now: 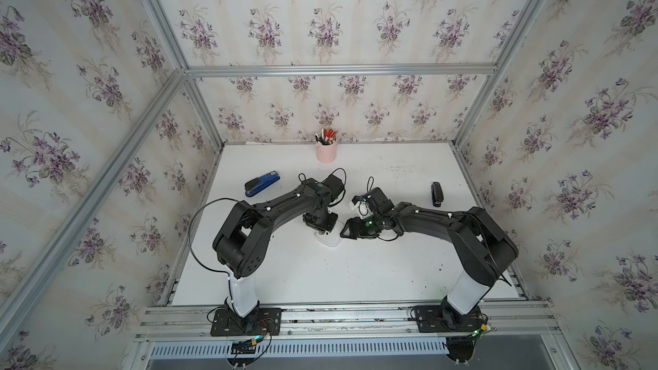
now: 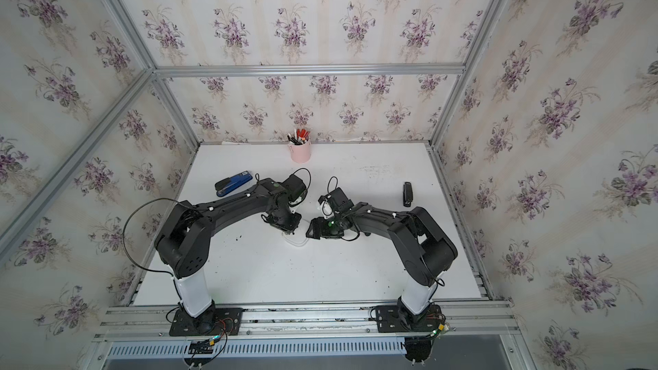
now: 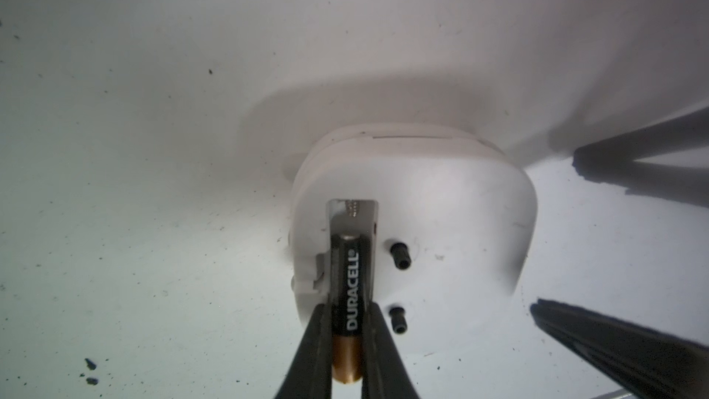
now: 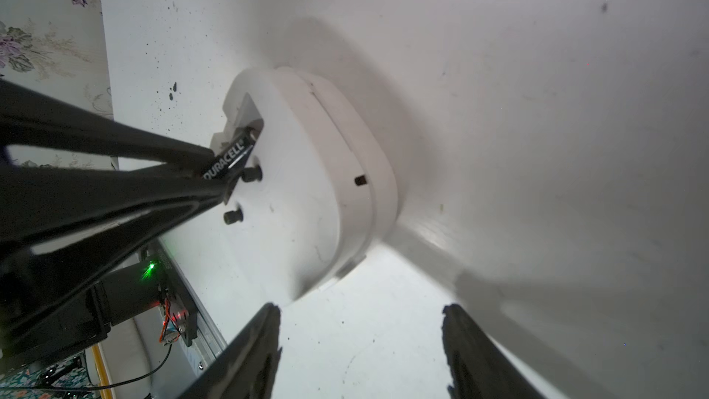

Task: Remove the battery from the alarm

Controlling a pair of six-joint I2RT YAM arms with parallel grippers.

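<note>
The white alarm [image 3: 441, 216] lies face down on the table, its back with the open battery slot turned up; in both top views only its edge [image 1: 329, 240] [image 2: 295, 240] shows below the left arm. The black battery [image 3: 351, 289] with a copper end sits between the fingers of my left gripper [image 3: 351, 308], which is shut on it. Its black end is still at the slot. In the right wrist view the same battery [image 4: 226, 161] shows in that grip over the alarm [image 4: 307, 186]. My right gripper [image 4: 360, 312] stands open beside the alarm's edge, holding nothing.
A pink pen cup [image 1: 325, 153] stands at the back of the table. A blue stapler [image 1: 261, 183] lies at the left and a small black stapler [image 1: 436, 193] at the right. Two black knobs [image 3: 401, 257] stick out of the alarm's back beside the slot.
</note>
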